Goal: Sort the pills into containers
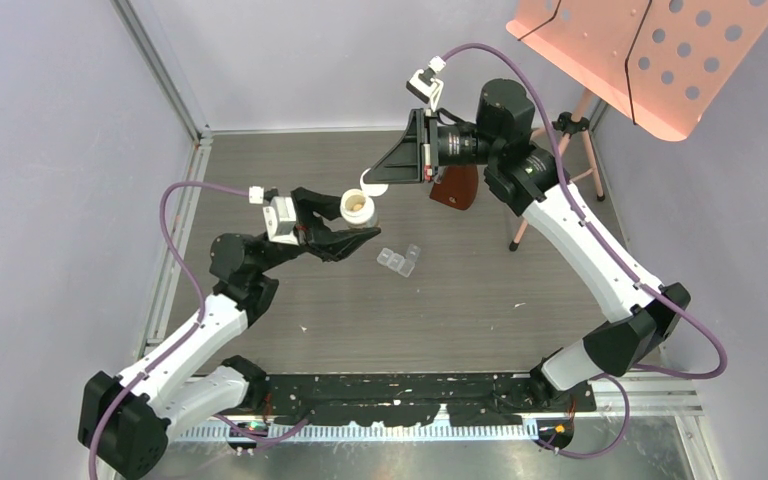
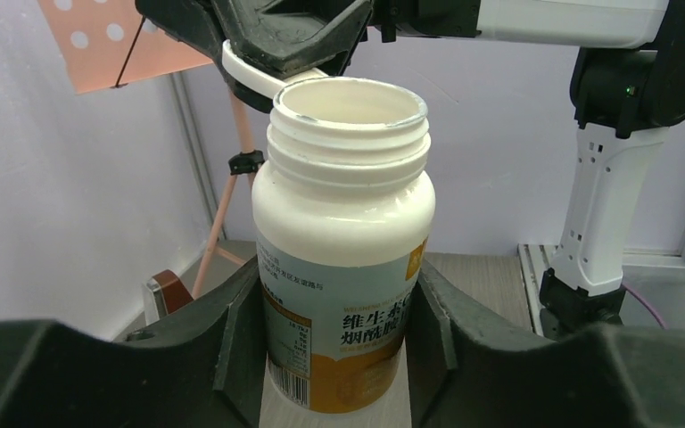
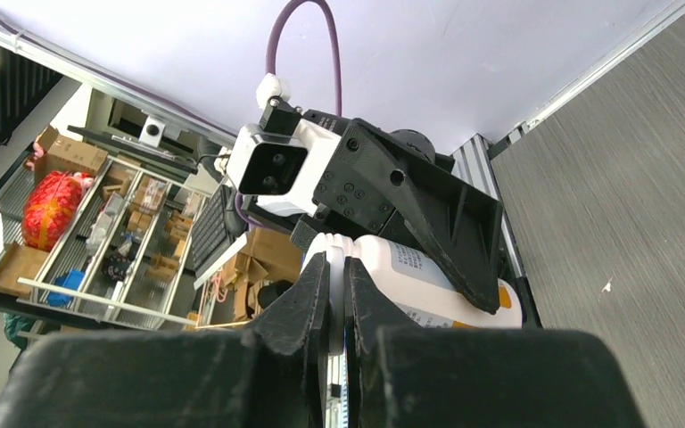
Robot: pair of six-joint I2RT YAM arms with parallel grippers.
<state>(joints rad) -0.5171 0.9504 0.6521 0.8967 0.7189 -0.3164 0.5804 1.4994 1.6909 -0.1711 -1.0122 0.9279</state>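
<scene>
My left gripper (image 1: 352, 226) is shut on the white pill bottle (image 1: 358, 208) with the orange label and holds it upright and uncapped; it fills the left wrist view (image 2: 343, 241). Yellowish contents show in its mouth from above, but no single pill can be made out. My right gripper (image 1: 380, 180) is shut on the bottle's white cap (image 1: 371, 184), held edge-on just above and behind the bottle mouth; the cap also shows in the left wrist view (image 2: 248, 76) and the right wrist view (image 3: 336, 281). The clear strip box (image 1: 400, 260) lies on the table, right of the bottle, one lid flipped up.
A brown block (image 1: 455, 188) stands behind the bottle under the right wrist. A pink perforated music stand (image 1: 640, 50) on a tripod (image 1: 550, 185) is at the back right. Grey walls close the left and back sides. Small white specks lie on the table.
</scene>
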